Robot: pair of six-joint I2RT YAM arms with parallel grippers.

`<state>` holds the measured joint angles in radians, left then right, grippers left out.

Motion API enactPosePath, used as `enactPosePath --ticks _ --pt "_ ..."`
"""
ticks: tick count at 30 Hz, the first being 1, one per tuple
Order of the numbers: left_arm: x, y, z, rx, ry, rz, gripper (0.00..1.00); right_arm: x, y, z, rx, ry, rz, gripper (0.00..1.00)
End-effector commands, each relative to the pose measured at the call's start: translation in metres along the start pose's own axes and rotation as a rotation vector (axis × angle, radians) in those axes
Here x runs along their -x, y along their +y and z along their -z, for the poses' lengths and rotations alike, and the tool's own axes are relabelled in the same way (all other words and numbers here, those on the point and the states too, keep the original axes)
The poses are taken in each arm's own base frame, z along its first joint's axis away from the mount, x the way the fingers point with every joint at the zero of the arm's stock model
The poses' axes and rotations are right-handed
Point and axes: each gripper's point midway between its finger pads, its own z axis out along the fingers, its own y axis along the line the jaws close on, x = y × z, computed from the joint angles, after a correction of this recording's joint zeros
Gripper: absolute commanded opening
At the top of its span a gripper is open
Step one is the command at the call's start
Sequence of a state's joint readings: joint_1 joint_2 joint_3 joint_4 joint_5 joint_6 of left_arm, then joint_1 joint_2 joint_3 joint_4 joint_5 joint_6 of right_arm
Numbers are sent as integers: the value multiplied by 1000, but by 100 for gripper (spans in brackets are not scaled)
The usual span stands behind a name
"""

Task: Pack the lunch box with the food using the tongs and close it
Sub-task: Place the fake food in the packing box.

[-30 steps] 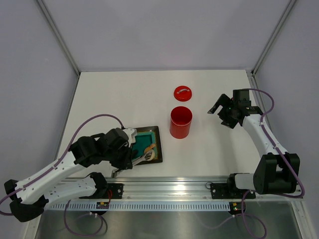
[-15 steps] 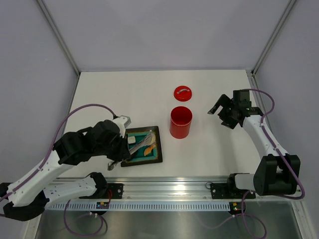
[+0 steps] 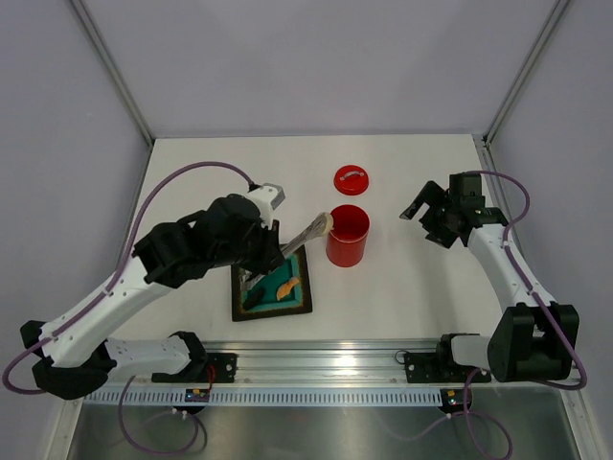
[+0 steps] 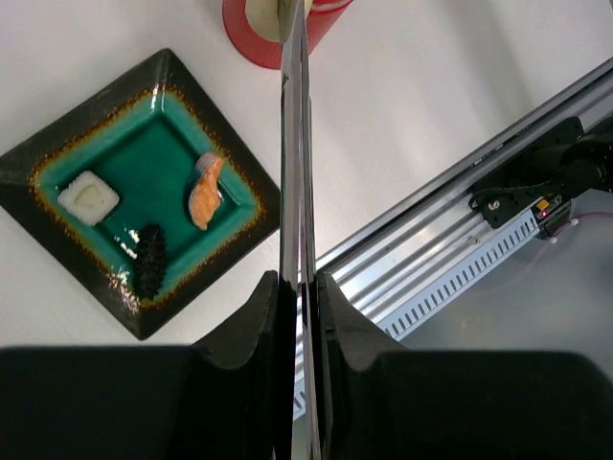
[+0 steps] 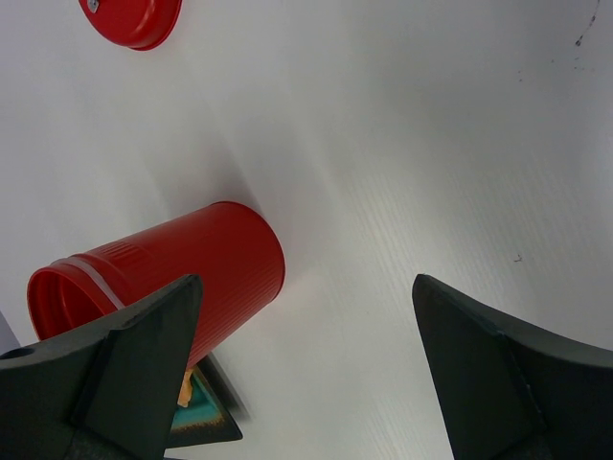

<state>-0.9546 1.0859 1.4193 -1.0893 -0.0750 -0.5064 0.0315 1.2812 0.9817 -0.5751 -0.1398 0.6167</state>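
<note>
My left gripper [image 3: 273,251] [image 4: 299,283] is shut on the silver tongs [image 4: 295,144] [image 3: 305,236]. The tongs' tips pinch a beige disc [image 4: 272,13] [image 3: 327,221] at the left rim of the open red lunch box [image 3: 347,236] [image 4: 247,36] [image 5: 182,268]. On the dark plate [image 4: 222,123] [image 3: 287,309] lie a white cube [image 4: 88,196], an orange curved piece [image 4: 205,187] [image 3: 286,287] and a dark stick [image 4: 147,261]. The red lid [image 3: 351,179] [image 5: 134,19] rests on the table behind the lunch box. My right gripper [image 3: 424,217] [image 5: 306,280] hangs open and empty, to the right of the lunch box.
The aluminium rail [image 3: 316,362] [image 4: 460,249] with the arm bases runs along the near table edge. Grey walls enclose the white table [image 3: 211,182] on three sides.
My left arm has lifted the tongs off the plate and swung them up and right to the lunch box rim, carrying the beige disc. The right arm has stayed still.
</note>
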Motion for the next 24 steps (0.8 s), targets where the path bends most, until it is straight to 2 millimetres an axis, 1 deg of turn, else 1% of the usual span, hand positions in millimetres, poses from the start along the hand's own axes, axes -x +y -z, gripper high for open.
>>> enactPosePath --ticks 1,2,3,4,6,7,9,13,17,21,24 --pt "50 -28 0 -92 -159 -39 0 5 3 11 13 -33 10 99" --pt "53 -30 -3 -96 -160 -41 0 5 4 12 15 -33 9 99" --pt "54 -32 -11 -94 -146 -44 0 5 4 12 14 -34 9 99" --pt "61 -37 -13 -109 -167 -45 0 6 3 13 11 -34 10 99" --pt "65 -42 -23 -115 -163 -48 0 5 4 13 14 -36 12 99" --pt "69 -44 -25 -122 -173 -48 0 5 3 13 12 -34 10 99" --pt "70 -46 -35 -118 -161 -50 0 5 4 13 13 -35 10 99" --pt "73 -46 -48 -108 -152 -59 0 4 3 12 10 -31 7 99" --pt "63 -44 -64 -94 -103 -61 2 3 2 10 13 -25 5 99" --pt "52 -41 -74 -90 -62 -64 12 2 2 8 9 -22 7 99" --pt "44 -38 -81 -77 -36 -66 17 2 1 6 6 -17 8 99"
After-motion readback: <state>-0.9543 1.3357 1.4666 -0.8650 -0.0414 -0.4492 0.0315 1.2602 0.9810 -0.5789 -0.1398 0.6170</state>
